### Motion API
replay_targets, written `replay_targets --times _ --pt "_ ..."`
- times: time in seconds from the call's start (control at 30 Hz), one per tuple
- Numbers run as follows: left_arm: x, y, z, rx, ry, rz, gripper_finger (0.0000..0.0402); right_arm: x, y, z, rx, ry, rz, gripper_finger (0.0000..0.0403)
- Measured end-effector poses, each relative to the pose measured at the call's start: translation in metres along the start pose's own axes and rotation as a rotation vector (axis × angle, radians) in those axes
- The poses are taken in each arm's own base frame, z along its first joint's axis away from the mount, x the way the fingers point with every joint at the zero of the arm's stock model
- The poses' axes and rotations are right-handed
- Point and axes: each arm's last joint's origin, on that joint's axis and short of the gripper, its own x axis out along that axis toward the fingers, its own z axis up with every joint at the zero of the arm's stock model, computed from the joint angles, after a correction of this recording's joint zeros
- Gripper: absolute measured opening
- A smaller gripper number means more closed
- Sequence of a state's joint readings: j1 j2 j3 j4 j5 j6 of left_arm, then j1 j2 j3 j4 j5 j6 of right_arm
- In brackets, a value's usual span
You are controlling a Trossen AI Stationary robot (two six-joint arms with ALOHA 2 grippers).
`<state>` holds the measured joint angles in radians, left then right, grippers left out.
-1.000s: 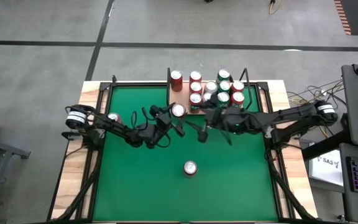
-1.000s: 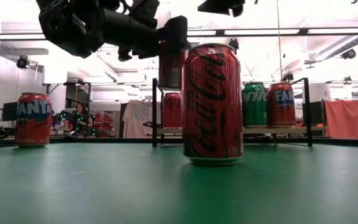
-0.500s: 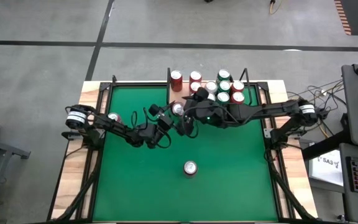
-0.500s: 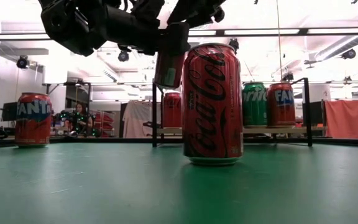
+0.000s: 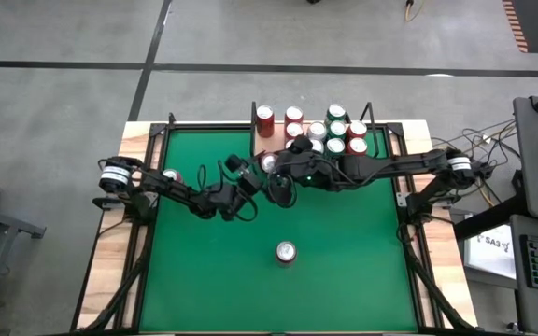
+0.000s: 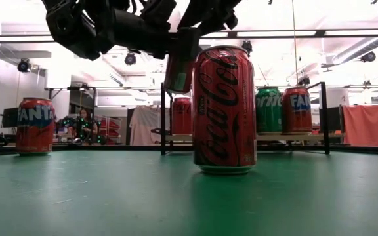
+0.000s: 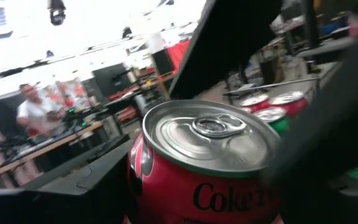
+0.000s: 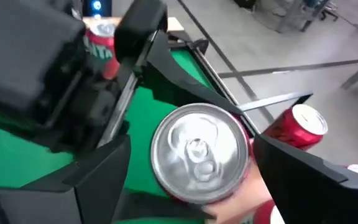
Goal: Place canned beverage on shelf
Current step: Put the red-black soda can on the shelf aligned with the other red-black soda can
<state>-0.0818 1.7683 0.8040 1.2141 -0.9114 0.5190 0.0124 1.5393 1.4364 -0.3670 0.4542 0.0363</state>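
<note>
A red Coca-Cola can [image 5: 268,164] hangs in the air in front of the shelf [image 6: 281,137], held by my left gripper [image 5: 258,175], which reaches in from the table's left. My right gripper [image 8: 194,171] comes from the right, slanting down. It is open, with one finger on either side of the can's silver top [image 8: 197,149]. I cannot tell whether those fingers touch the can. In the low view the held can [image 6: 179,69] is high above the green table, a little tilted. My left gripper pinches the can's red side wall [image 7: 166,180] between its two fingers, one on each side. The fingers come in about level from the table's left. The can is lifted clear of the table and leans slightly, top up.
Several red and green cans [image 5: 334,135] stand on the shelf at the far edge. A second Coca-Cola can [image 5: 286,252] stands upright mid-table near the front. A Fanta can [image 5: 169,176] stands by the left arm. People sit at desks beyond the table [image 7: 33,112].
My right gripper has swung from the right of the held can toward the table's left and tipped downward, so its open fingers now flank the can's top. My left gripper has rolled in place, tilting the can from upright to a slight lean.
</note>
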Motion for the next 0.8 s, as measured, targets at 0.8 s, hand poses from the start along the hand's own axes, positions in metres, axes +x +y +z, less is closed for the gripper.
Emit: replay_targets --times 0.8 --pt "-0.001 -0.004 -0.001 0.009 -0.016 -0.065 0.0292 0.018 -0.010 -0.010 -0.018 0.081 -0.003 0.0306"
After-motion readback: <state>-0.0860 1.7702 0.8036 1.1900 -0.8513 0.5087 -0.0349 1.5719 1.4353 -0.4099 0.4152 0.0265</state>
